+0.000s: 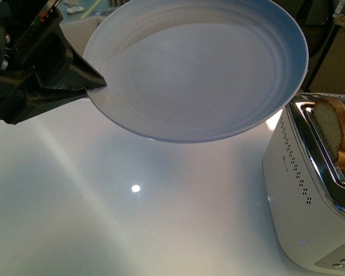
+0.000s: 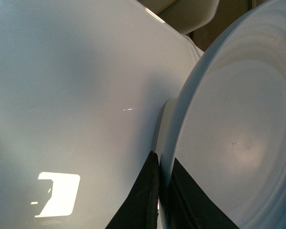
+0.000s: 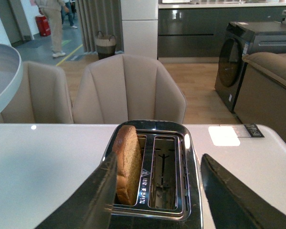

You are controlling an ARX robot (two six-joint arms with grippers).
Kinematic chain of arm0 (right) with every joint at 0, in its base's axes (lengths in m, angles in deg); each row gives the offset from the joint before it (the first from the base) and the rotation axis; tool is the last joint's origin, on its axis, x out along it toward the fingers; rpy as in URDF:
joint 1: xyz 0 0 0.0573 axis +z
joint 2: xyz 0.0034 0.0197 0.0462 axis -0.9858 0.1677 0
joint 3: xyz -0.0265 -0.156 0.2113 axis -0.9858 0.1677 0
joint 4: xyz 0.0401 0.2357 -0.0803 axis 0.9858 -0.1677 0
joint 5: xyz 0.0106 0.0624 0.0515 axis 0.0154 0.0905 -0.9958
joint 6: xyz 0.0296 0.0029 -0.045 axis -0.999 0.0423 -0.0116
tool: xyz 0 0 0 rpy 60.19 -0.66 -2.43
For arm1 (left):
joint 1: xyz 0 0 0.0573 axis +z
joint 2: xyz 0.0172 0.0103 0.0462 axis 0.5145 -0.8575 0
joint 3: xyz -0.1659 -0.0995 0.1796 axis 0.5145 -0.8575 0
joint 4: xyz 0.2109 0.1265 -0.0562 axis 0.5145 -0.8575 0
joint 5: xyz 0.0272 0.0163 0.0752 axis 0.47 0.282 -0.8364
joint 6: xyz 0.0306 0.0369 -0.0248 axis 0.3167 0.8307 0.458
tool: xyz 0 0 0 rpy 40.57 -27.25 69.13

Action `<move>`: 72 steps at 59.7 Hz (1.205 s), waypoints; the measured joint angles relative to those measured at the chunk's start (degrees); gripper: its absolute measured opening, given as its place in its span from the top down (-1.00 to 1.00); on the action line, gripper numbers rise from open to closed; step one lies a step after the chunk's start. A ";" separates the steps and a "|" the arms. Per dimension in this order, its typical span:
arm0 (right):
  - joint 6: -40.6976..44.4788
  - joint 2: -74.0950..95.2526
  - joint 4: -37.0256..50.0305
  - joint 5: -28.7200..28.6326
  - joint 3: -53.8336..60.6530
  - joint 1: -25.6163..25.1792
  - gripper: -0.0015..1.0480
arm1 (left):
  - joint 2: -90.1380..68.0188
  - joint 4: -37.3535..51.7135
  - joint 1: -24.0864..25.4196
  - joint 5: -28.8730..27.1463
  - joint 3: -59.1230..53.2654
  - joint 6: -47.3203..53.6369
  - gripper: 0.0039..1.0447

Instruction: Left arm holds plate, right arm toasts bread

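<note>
The left tool (image 1: 95, 86) is clamping the empty plate (image 1: 207, 63) aloft. The bread slice (image 1: 333, 129) is sitting in the toaster (image 1: 299, 190), with the right tool (image 3: 158, 160) gaping above it. Plating apparently remains.

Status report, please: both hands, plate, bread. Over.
Left hand shut on plate rim, plate raised, empty. Right hand open over toaster. Bread upright in slot. No obstacle seen.

Looks dim and bluish from the front: soft shadow under the plate (image 1: 207, 75), one small glare spot on the glossy table (image 1: 75, 230) well apart from the fingers (image 1: 69, 72) of the left gripper (image 1: 99, 83). Shows those fingers sharp in the left wrist view, beside a blown-out rectangular reflection. Reads brighter and warmer from the right wrist, with the fingers of the right gripper (image 3: 158, 160) out of focus.
</note>
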 joint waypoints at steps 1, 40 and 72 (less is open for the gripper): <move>0.00 0.00 0.00 0.00 0.00 0.00 -0.17 | 0.00 0.00 0.00 0.02 0.00 0.00 0.95; -0.04 0.00 0.00 -0.02 0.00 0.00 -0.83 | -0.04 -6.54 -0.57 -7.02 2.23 0.87 0.95; -0.04 -0.02 0.00 -0.02 0.00 0.00 -0.83 | -3.30 -10.49 8.68 -3.50 9.27 5.66 0.95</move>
